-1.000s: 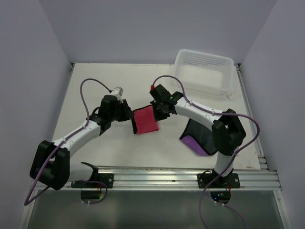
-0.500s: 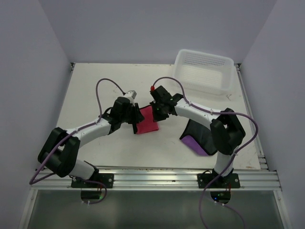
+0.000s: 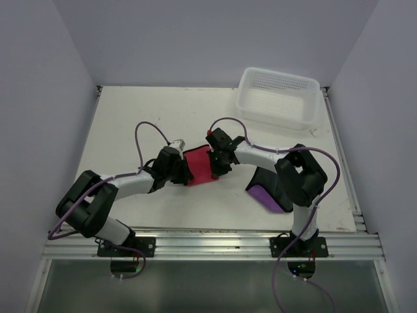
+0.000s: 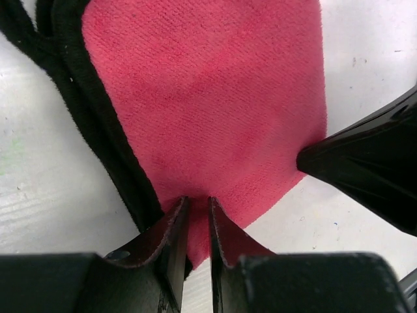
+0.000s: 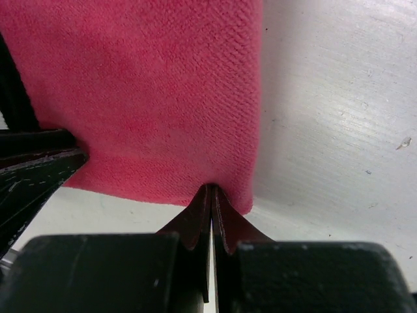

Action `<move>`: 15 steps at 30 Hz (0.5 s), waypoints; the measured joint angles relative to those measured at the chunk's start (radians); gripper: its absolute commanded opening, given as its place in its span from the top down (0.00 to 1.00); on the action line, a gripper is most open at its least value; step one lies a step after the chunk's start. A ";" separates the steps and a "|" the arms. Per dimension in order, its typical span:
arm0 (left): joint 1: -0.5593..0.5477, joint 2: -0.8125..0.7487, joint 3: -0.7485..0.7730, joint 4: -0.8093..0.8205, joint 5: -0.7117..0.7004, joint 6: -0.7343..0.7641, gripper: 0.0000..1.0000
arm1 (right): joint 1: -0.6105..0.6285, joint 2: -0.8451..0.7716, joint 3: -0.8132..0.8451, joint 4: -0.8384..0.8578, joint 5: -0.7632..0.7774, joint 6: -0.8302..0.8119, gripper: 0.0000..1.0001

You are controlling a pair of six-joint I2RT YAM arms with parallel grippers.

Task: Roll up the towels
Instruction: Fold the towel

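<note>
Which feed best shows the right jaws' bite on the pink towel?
Right wrist: the right gripper is shut on the pink towel at its edge. The left wrist view shows the right gripper only as a dark fingertip; the top view hides the pinch.

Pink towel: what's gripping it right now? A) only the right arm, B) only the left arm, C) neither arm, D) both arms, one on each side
A: only the right wrist view shows closed jaws pinching an edge of the pink towel; the left gripper is still slightly open.
</note>
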 measured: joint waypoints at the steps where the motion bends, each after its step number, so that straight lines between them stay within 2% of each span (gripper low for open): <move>1: -0.001 0.004 -0.004 0.000 -0.002 -0.006 0.79 | 0.000 0.000 0.000 0.000 -0.001 0.000 1.00; 8: -0.008 0.004 -0.006 0.007 -0.023 -0.021 0.80 | 0.000 0.001 0.060 -0.046 0.005 -0.005 1.00; 15: -0.014 -0.006 -0.012 0.007 -0.036 -0.023 0.80 | -0.016 0.036 0.325 -0.095 0.026 -0.022 1.00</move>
